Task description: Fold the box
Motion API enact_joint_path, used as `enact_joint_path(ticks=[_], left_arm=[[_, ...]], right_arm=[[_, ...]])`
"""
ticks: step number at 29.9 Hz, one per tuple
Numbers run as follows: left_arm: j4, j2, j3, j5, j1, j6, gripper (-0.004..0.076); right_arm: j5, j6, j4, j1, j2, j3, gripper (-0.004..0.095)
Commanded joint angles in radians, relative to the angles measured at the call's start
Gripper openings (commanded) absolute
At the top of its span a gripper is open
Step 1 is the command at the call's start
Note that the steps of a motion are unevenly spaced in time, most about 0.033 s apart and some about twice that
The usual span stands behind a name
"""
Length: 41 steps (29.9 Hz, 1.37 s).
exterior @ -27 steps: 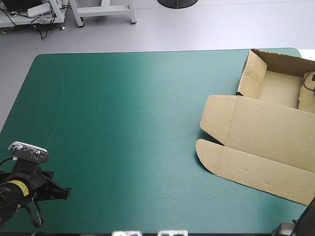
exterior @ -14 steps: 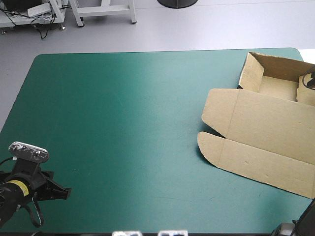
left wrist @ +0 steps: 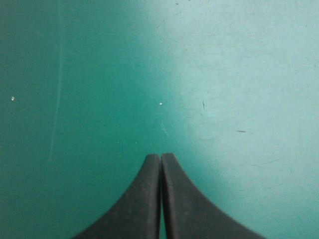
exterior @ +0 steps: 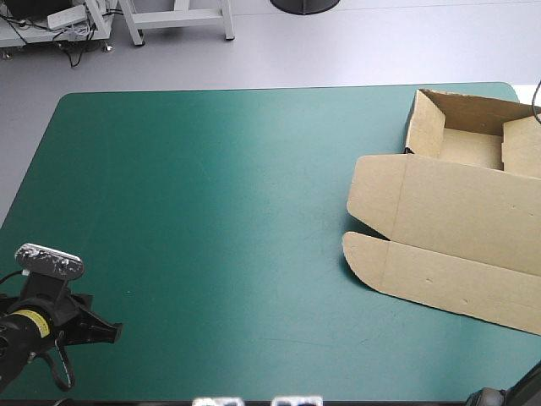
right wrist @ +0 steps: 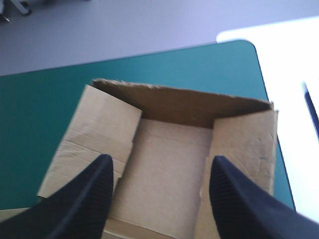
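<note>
Saw the right gripper (right wrist: 162, 159) spread wide over the tray of the brown box (exterior: 456, 220), gripping nothing. Found the left gripper (left wrist: 160, 155) pinched together, empty, above bare teal-green cover (exterior: 211, 211). Placed the brown box at the cover's far right corner, walls raised, lid flat; noted broad open cover leftward.

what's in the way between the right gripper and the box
Nothing visible. The open right gripper looks straight into the raised tray part of the box, with only bare brown board ahead of it.
</note>
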Motion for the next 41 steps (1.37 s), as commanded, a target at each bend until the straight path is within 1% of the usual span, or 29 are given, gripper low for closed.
enact_joint_path(ticks=[1,2,5,7,8,10,12,13,17,19,21,25,27,31,33,36,38,41], left_arm=[[0.008,0.008,-0.023,0.033,0.0,-0.012,-0.0008],[0.008,0.008,-0.023,0.033,0.0,-0.012,-0.0008],[0.008,0.008,-0.023,0.033,0.0,-0.012,-0.0008],[0.008,0.008,-0.023,0.033,0.0,-0.012,-0.0008],[0.008,0.008,-0.023,0.033,0.0,-0.012,-0.0008],[0.008,0.008,-0.023,0.033,0.0,-0.012,-0.0008],[0.008,0.008,-0.023,0.033,0.0,-0.012,-0.0008],[0.008,0.008,-0.023,0.033,0.0,-0.012,-0.0008],[0.008,0.008,-0.023,0.025,0.0,-0.012,-0.0008],[0.008,0.008,-0.023,0.003,0.0,-0.012,-0.0008],[0.008,0.008,-0.023,-0.028,0.0,-0.013,-0.0008],[0.008,0.008,-0.023,-0.072,0.0,-0.016,-0.0008],[0.008,0.008,-0.023,-0.078,0.0,-0.016,-0.0008],[0.008,0.008,-0.023,-0.08,0.0,-0.016,-0.0008],[0.008,0.008,-0.023,-0.08,0.0,-0.016,-0.0008],[0.008,0.008,-0.023,-0.08,0.0,-0.014,-0.0008],[0.008,0.008,-0.023,-0.077,0.0,-0.014,-0.0008],[0.008,0.008,-0.023,-0.05,0.0,-0.014,-0.0008]], right_arm=[[0.005,-0.043,0.114,-0.004,-0.128,-0.032,0.0429],[0.006,-0.043,0.128,-0.004,-0.152,-0.032,0.0372],[0.006,-0.043,0.129,0.014,-0.206,-0.032,0.0141],[0.006,-0.043,0.129,0.037,-0.238,-0.03,0.0007],[0.006,-0.043,0.126,0.055,-0.256,-0.026,-0.0015],[0.006,-0.043,0.116,0.094,-0.293,-0.006,-0.0017],[0.006,-0.048,0.071,0.149,-0.329,0.026,-0.0017],[0.006,-0.048,0.022,0.187,-0.349,0.047,-0.0017],[0.006,0.001,-0.238,0.379,-0.438,0.158,-0.0017],[0.006,0.031,-0.325,0.463,-0.483,0.233,-0.0017],[0.006,0.045,-0.364,0.549,-0.526,0.314,-0.0017],[0.006,0.051,-0.373,0.682,-0.599,0.481,-0.0016],[0.006,0.06,-0.424,0.743,-0.637,0.583,-0.0017],[0.006,0.161,-0.605,0.818,-0.698,0.773,-0.0017],[0.006,0.193,-0.651,0.824,-0.732,0.866,-0.0017],[-0.005,0.209,-0.649,0.824,-0.791,0.975,-0.0017],[-0.025,0.207,-0.615,0.824,-0.839,1.048,-0.0017],[-0.086,0.207,-0.573,0.824,-0.942,1.15,-0.0017]])
